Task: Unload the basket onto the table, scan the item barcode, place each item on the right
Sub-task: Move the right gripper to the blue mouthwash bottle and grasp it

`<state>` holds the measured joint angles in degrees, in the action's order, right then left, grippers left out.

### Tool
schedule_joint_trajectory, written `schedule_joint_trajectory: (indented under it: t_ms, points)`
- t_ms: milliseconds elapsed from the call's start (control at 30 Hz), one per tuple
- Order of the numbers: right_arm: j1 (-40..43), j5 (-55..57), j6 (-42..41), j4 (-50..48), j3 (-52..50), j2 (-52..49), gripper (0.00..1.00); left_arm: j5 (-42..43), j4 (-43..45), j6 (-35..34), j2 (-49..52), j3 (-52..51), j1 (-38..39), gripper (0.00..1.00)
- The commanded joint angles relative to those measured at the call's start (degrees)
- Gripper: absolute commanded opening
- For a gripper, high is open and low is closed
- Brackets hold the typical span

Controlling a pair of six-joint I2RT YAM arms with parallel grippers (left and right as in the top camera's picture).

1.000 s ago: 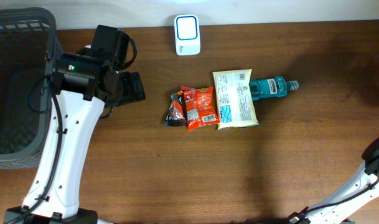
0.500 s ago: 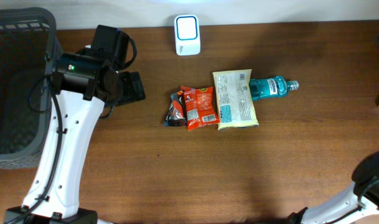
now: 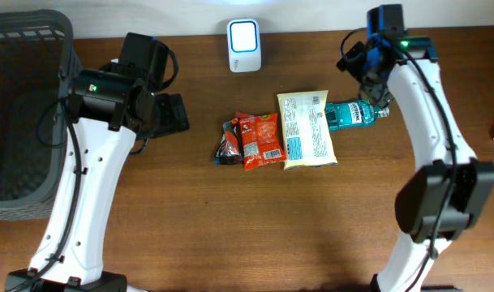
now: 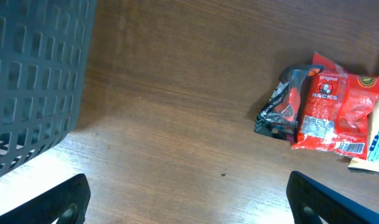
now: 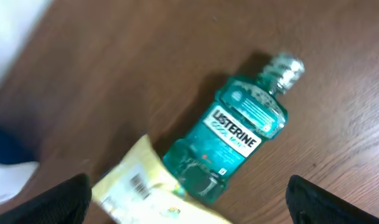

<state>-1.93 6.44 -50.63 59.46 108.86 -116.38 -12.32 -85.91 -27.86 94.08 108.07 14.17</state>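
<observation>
the right hand (image 5: 192, 208) hovered over the teal mouthwash bottle (image 5: 239, 134), fingers wide apart, gripping nothing. the bottle lay on its side just right of centre on the desk (image 3: 352, 211), base against a cream packet (image 3: 307, 130). the left hand (image 4: 188, 205) hung with fingers apart too, empty, between the basket (image 4: 33, 74) and a red snack pack (image 4: 329, 109).

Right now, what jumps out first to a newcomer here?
A teal mouthwash bottle lies on its side right of centre, the open right gripper over it. Against its base lies a cream packet, then a red snack packet mid-table; a white scanner sits at the far edge.
</observation>
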Motion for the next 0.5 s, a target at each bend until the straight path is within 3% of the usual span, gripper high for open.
schedule_joint_trajectory:
  t_ms: [0, 167, 467]
  points:
    - [-0.3, 0.6, -7.4, 0.2, -0.2, -6.0, 0.99, -0.6, 0.1, 0.9, -0.2, 0.2, -0.2, 0.99]
    - [-0.3, 0.2, -11.7, 0.6, -0.2, -11.3, 0.99, -0.6, 0.1, 0.9, -0.2, 0.2, -0.2, 0.99]
    - [-0.3, 4.8, 31.8, -8.8, 3.1, -3.1, 0.99, -0.6, 0.1, 0.9, -0.2, 0.2, -0.2, 0.99]
